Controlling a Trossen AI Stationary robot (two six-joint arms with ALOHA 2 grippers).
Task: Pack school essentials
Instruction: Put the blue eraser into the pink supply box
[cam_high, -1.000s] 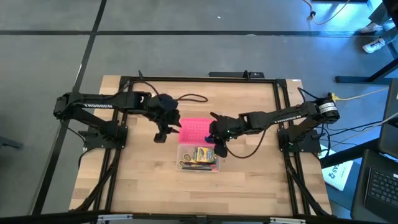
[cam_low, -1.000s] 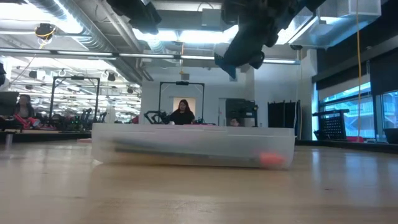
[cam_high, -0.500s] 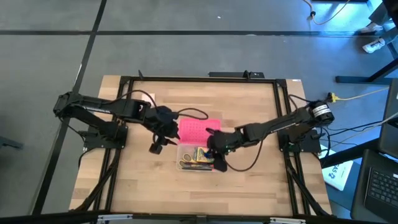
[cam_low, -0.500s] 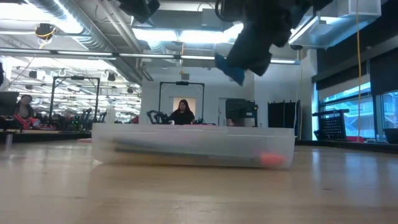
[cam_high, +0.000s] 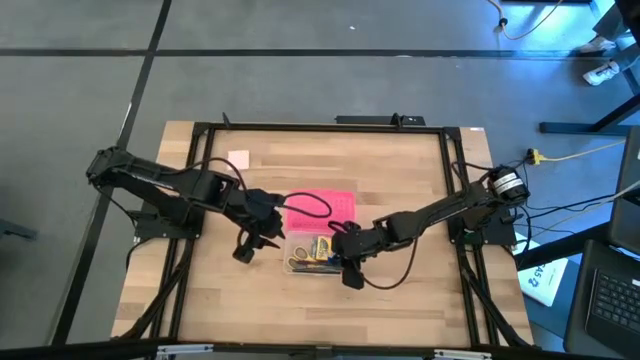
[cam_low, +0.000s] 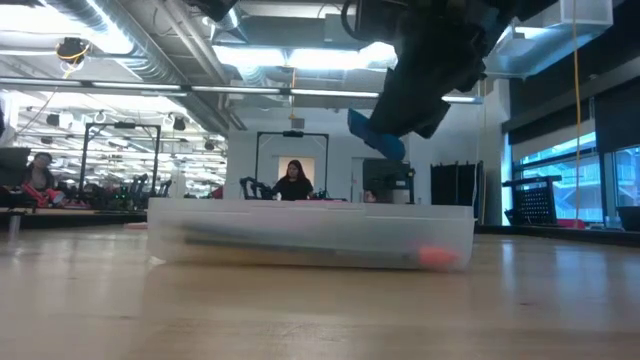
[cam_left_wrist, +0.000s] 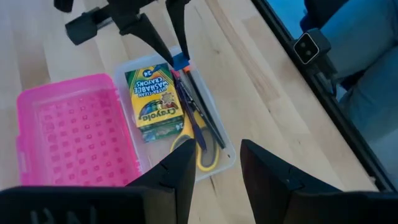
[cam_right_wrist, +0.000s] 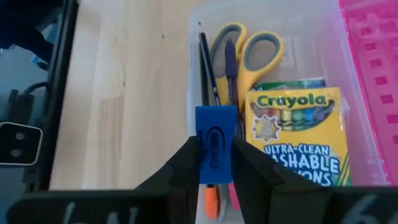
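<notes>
Hard to make out from above: right hand (cam_high: 349, 272) hides the near right corner of the clear case (cam_high: 297, 246), and the contents read there only as yellow and dark flecks. From worktop (cam_low: 300, 320) level, only a blurred dark streak and an orange-red blob behind the frosted case wall; both arms cut off at the upper edge. In the room behind, a seated person (cam_low: 293, 183) in dark clothing, far off and small.

Readable writing: "Crayola" and "ULTRA-CLEAN WASHABLE" on the yellow-green crayon box (cam_right_wrist: 301, 135), with "24" and "WASHABLE CRAYONS" legible from the left wrist. "TROSSEN" lettering on the arms too small to read here.

Small blue eraser (cam_right_wrist: 215, 152): rectangular, bright blue, with a dark oval logo whose lettering stays illegible. Pinched upright between the right hand's two fingers (cam_right_wrist: 185, 163), hanging just above the right-hand end of the open case, over the pens. Fingers closed narrowly on it.

In the case: yellow-handled scissors (cam_right_wrist: 244, 53) with grey-lined loops, a dark pen (cam_right_wrist: 207, 68) beside a purple one, the crayon box flat alongside. Pink lid (cam_high: 322, 208) lying open, hinged to the far side of the case. Pale pink square pad (cam_high: 238, 159) alone on the far left of the worktop.

Left hand (cam_high: 246, 247) raised just left of the case, fingers (cam_left_wrist: 177, 177) slightly apart, gripping nothing.
</notes>
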